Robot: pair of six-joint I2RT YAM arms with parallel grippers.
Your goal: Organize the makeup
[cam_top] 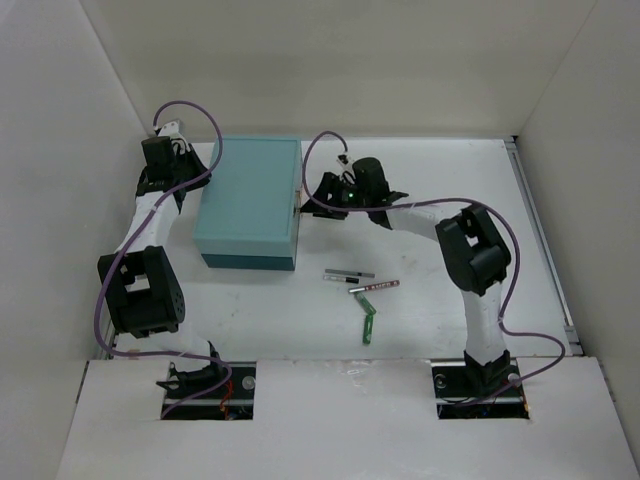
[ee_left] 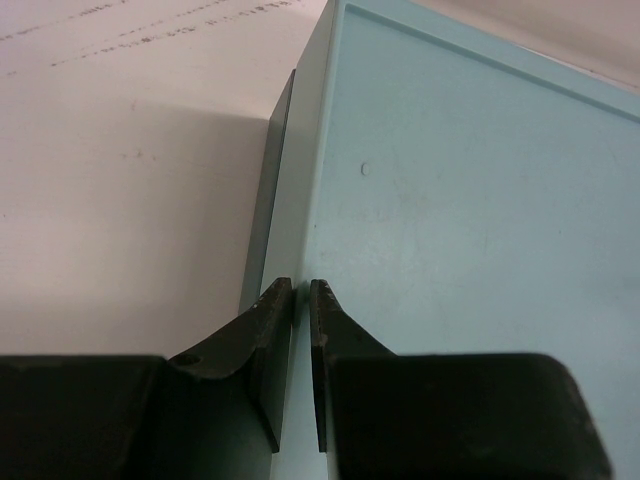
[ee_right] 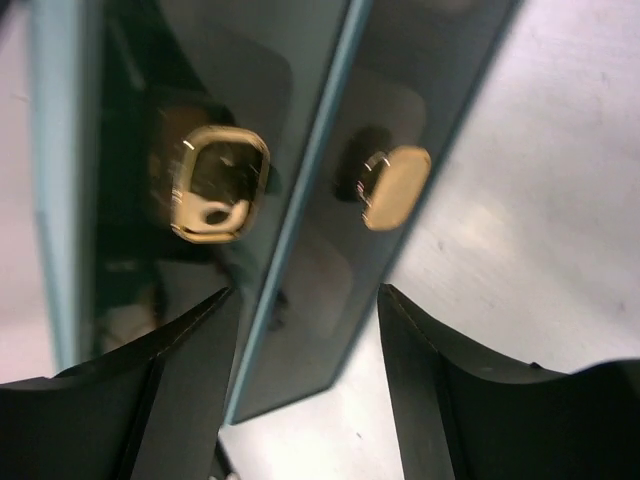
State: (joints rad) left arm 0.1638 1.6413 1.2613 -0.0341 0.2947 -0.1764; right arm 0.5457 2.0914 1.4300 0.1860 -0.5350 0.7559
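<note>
fingers of left arm (ee_left: pixel 262 335) nearly together at teal box (ee_left: pixel 450 200) edge, right fingers (ee_right: pixel 185 375) apart near gold clasp (ee_right: pixel 395 188)

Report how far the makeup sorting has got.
Done: nothing visibly put away; the teal box looks closed. In hand: the left gripper appears pinched on the box's left edge, while the right gripper, open, faces its gold clasp, probably to unlatch it. Left: the grey pencil, black-capped silver pencil, pink pencil and green stick lie loose on the table; other makeup is not in view.
</note>
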